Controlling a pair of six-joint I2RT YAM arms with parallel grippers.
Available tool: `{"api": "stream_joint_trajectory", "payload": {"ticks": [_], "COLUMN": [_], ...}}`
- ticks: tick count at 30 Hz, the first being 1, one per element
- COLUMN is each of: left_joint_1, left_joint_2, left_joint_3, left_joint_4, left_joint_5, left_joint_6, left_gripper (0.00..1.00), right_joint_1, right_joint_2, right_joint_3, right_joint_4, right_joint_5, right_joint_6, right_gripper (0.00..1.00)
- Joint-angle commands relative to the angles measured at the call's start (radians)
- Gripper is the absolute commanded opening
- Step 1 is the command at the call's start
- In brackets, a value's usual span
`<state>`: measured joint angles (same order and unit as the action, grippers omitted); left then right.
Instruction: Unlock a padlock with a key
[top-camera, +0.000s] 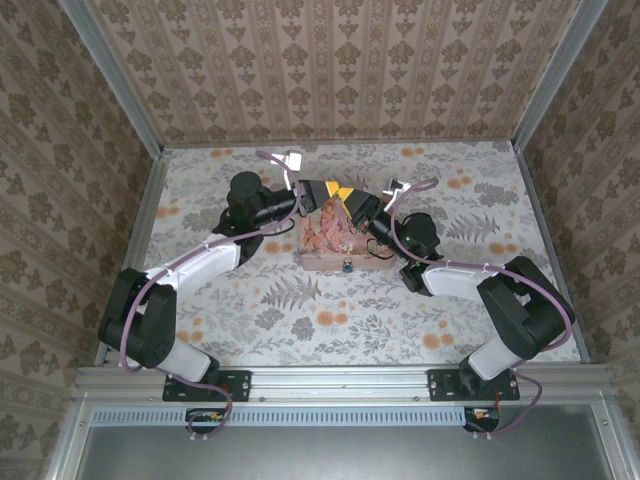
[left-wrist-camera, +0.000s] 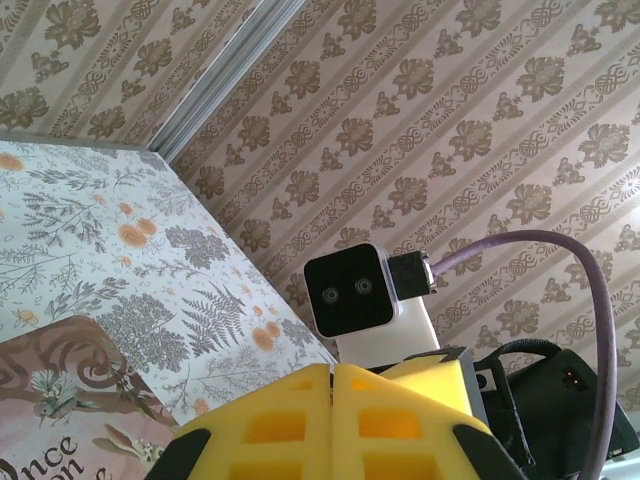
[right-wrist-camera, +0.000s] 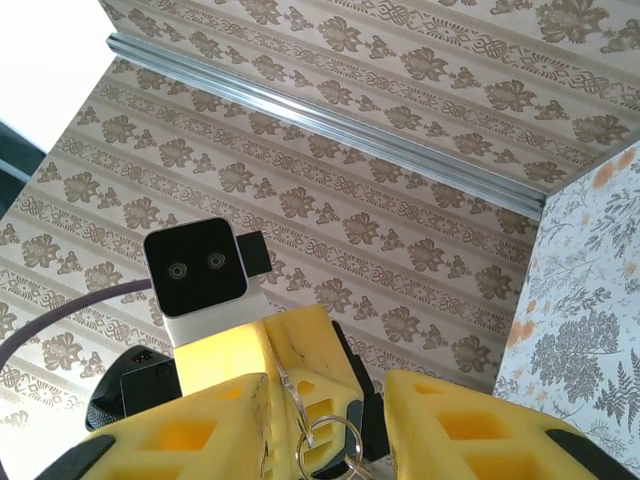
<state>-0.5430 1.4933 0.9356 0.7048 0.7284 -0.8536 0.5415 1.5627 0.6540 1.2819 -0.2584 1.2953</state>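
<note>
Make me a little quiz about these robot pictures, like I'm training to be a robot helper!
1. True or false: the left fingers are pressed together with no gap.
2. Pick one. The pink tin lies: A) under the spot where the two arms meet, B) in the far left corner of the table, C) beside the right arm's base.
3. In the right wrist view, what small round metal thing hangs between the right fingers?

Key
1. True.
2. A.
3. A ring.
</note>
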Motion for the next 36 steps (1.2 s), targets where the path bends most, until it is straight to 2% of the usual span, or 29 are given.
{"api": "stream_joint_trajectory", "payload": {"ticks": [1,9,20,36], "left_joint_1": [-0.006,-0.008,-0.008,-0.007], "left_joint_2": [0.016,0.025,0.017,-0.010], "left_joint_3": [-0.005,-0.006,-0.017,-0.072], "left_joint_4": [0.045,0.060,0.068,0.092], "left_joint_5": [-0.010,-0.021,-0.033,-0.057], "left_joint_6": [-0.012,-0.019,-0.022,-0.034], "left_gripper": [0.00,0.00,0.00,0.00], "right_joint_1": [0.011,0.020,0.014,-0.003], "right_joint_2": [-0.001,-0.003,-0.009,-0.019], "right_joint_3": [0.012,-0.003,-0.040,-0.061], "right_joint_4": [0.050,0.050,0.051,0.050], "right_joint_5": [0.017,0.029,0.066,0.110], "right_joint_6": [0.001,-0.002,-0.006,0.014], "right_gripper": [0.35,0.26,0.00,0.00]}}
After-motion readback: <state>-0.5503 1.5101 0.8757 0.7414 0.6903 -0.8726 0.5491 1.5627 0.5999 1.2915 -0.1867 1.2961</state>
